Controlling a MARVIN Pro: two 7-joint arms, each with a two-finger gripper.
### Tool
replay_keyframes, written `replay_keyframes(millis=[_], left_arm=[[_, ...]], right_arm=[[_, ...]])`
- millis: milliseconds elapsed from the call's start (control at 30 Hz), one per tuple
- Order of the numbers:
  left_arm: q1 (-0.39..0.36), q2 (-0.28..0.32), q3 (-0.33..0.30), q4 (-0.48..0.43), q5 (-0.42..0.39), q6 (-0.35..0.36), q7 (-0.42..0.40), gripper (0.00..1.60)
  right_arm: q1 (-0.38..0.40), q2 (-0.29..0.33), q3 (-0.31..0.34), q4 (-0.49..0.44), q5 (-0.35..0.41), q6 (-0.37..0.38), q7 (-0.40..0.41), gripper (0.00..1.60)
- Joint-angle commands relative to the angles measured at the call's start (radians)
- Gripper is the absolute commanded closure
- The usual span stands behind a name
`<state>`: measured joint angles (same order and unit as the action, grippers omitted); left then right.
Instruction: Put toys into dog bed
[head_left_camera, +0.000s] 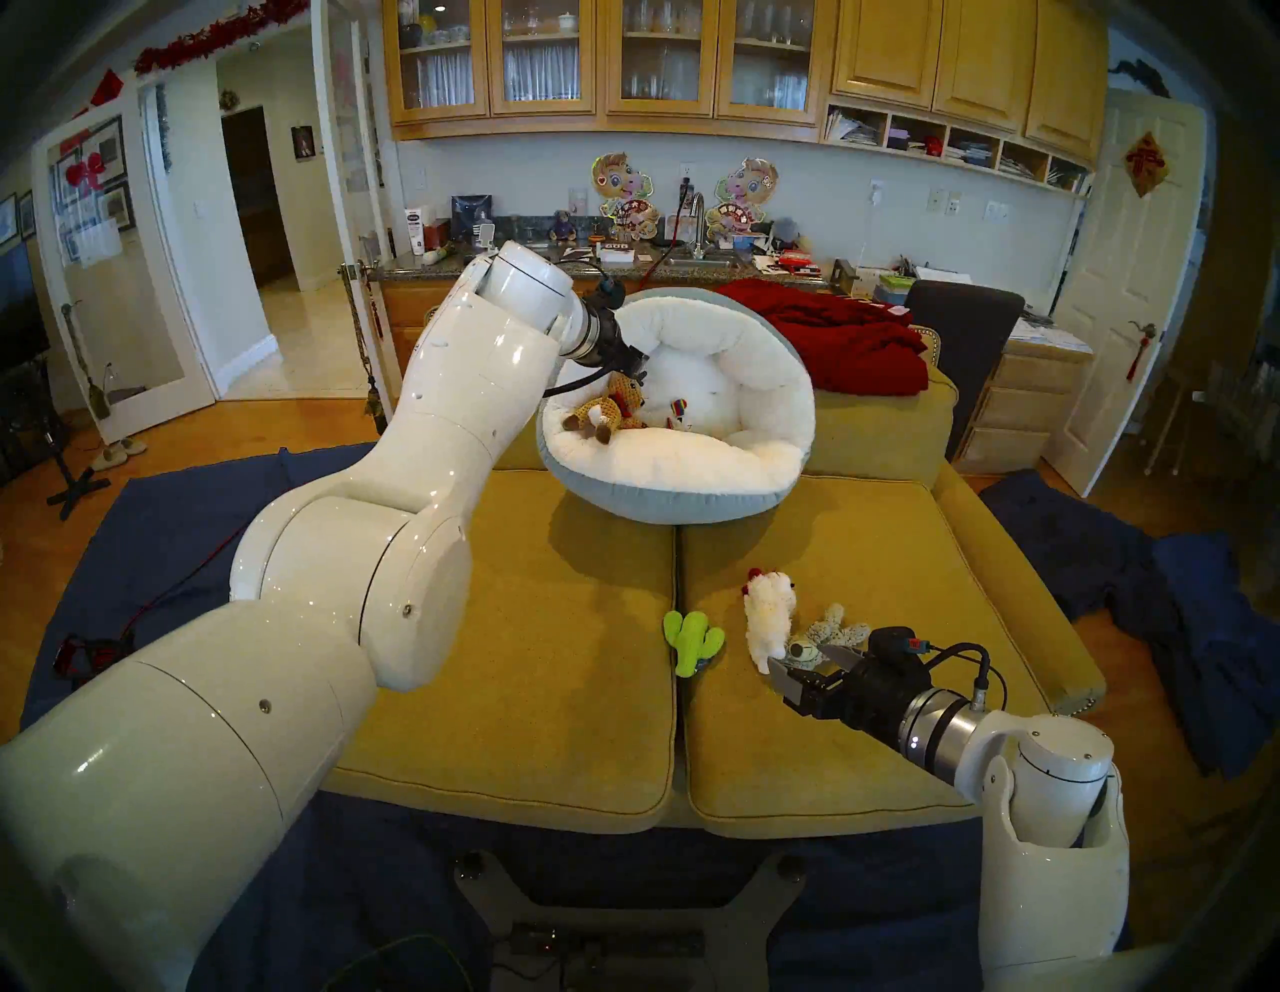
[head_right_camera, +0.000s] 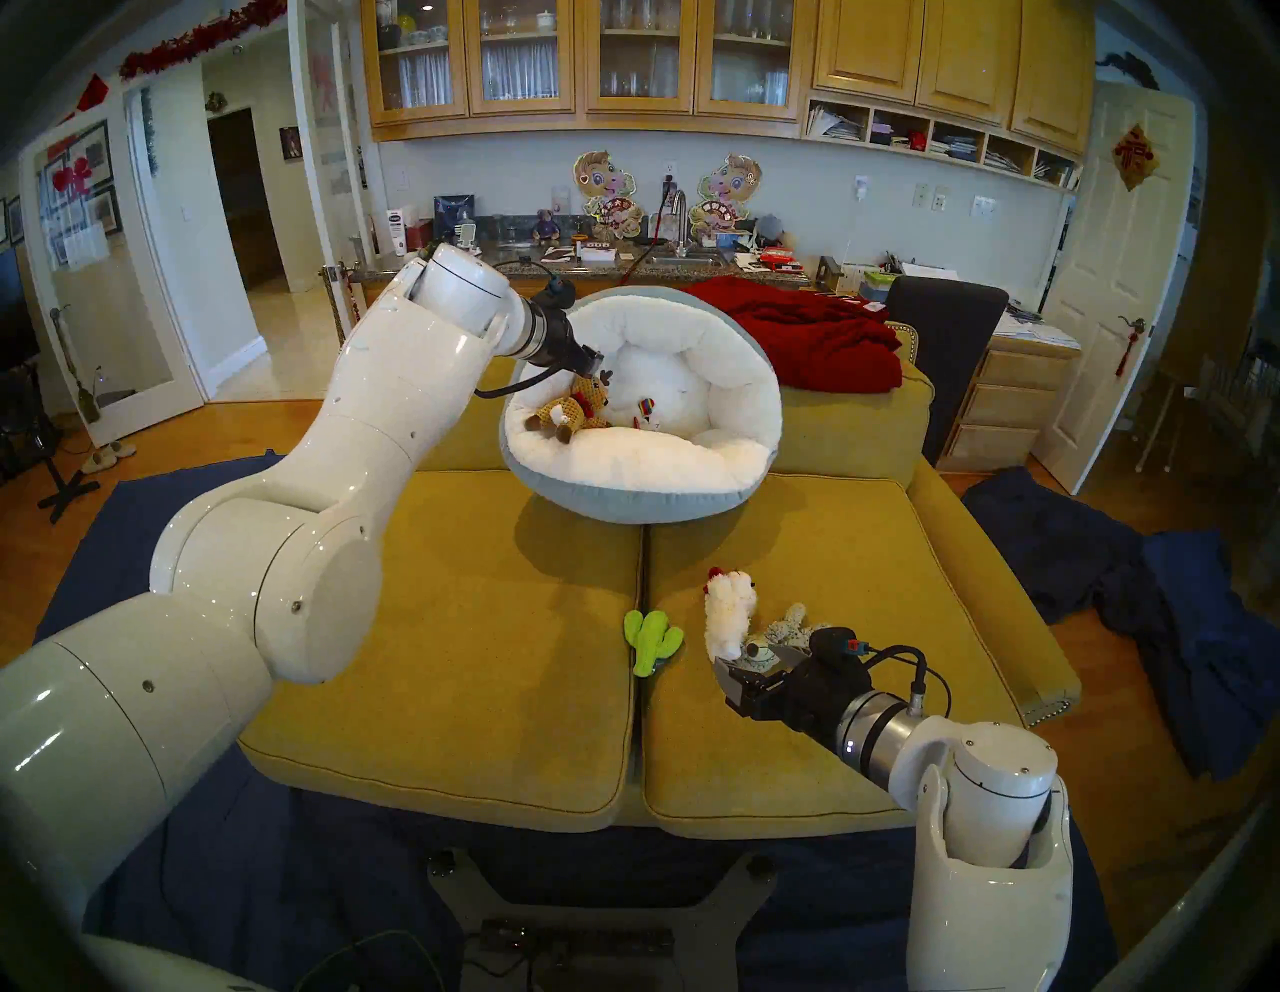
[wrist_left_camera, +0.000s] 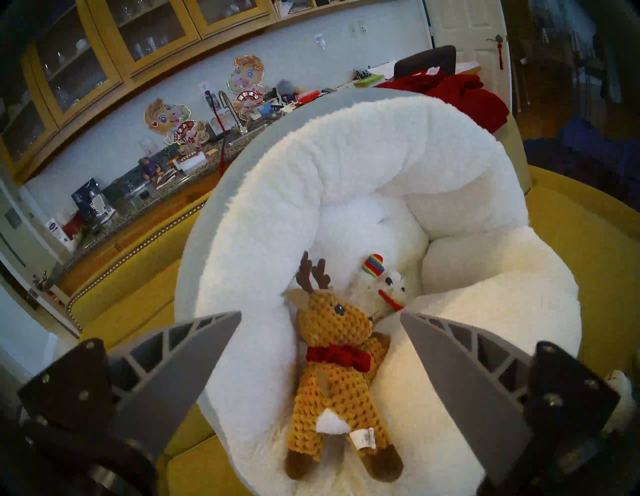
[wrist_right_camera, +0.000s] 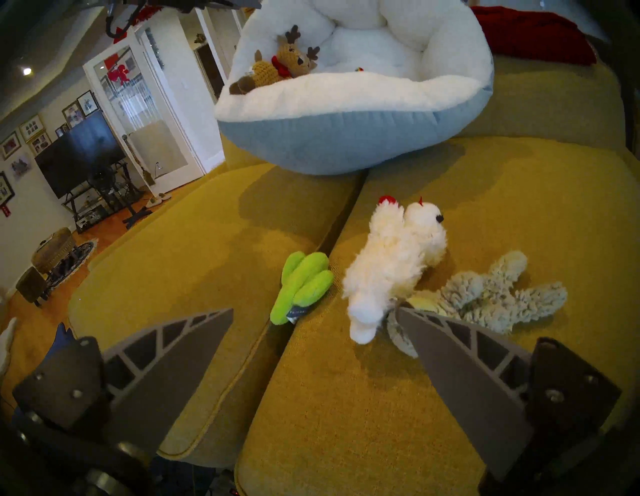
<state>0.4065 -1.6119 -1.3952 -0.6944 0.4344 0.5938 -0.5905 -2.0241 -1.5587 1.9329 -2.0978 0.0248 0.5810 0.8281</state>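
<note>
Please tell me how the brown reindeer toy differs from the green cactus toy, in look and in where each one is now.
The reindeer toy is brown and knitted, with antlers and a red bow; the cactus toy is plain lime green. The reindeer toy lies inside the dog bed, against its rim; the cactus toy lies on the yellow sofa cushions, over their seam. Both are small plush toys, and no gripper holds either.

Setting: a private home, open living area adjoining a kitchen. Indicators: wooden wall cabinets (head_left_camera: 596, 55) with glassware, cluttered granite counter (head_left_camera: 692, 267) with sink faucet (head_left_camera: 698, 208), mustard-yellow sofa (head_left_camera: 866, 589), television (wrist_right_camera: 78, 152), framed family photos (wrist_right_camera: 31, 128), hardwood floor (head_left_camera: 208, 443).
</note>
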Motion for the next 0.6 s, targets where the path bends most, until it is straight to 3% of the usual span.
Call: replay_keyframes(millis=[0, 200, 567], left_arm=[[-0.111, 0.010, -0.023, 0.065, -0.031, -0.065, -0.045, 0.00], [-0.083, 0.019, -0.018, 0.105, -0.062, -0.177, -0.168, 0.00], [0.057, 0.049, 0.011, -0.056, -0.077, -0.263, -0.327, 0.00]], right_arm=[[0.013, 0.002, -0.001, -0.082, 0.008, -0.013, 0.007, 0.00], [-0.007, -0.006, 0.002, -0.121, 0.004, -0.007, 0.005, 0.00], [-0.017, -0.014, 0.003, -0.137, -0.002, -0.002, 0.001, 0.00]])
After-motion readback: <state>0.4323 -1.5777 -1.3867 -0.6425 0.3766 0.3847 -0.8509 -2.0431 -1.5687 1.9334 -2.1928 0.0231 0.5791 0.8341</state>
